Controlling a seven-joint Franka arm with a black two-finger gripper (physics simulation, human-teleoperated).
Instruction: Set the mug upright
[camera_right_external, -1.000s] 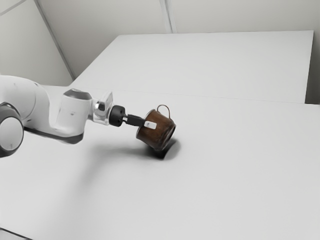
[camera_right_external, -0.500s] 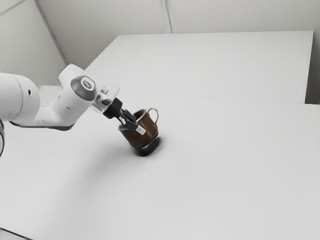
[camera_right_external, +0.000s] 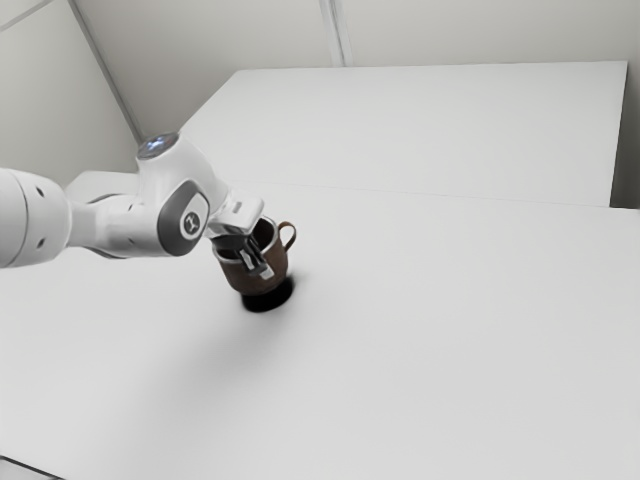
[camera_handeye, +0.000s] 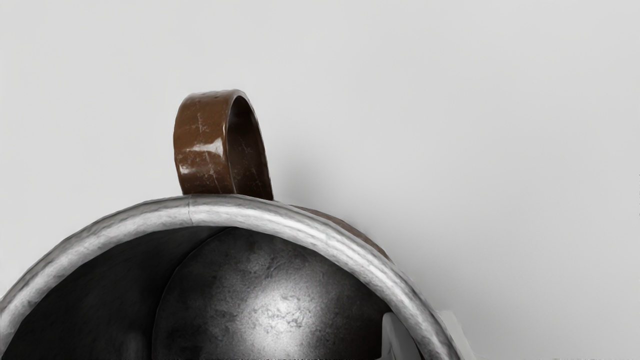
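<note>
White table (camera_right_external: 430, 350), shadow (camera_right_external: 270, 300) just below mug. Brown mug (camera_right_external: 240, 277) over it, exterior view's left of center, mouth up, slightly tilted; can't tell if base touches. Handle (camera_right_external: 291, 237) toward exterior view's right. End effector (camera_right_external: 258, 267) grasping mug wall, one finger (camera_handeye: 398, 340) inside, one outside. Arm (camera_right_external: 165, 205) from exterior view's left. Pale wall (camera_right_external: 480, 30) far.

Glossy brown handle (camera_handeye: 202, 145); shiny metallic rim (camera_handeye: 280, 217)

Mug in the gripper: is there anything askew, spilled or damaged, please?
The mug leans a little in the gripper's grasp, not quite upright. Pale, crack-like lines mark its handle, perhaps only surface wear. I see no spill.
</note>
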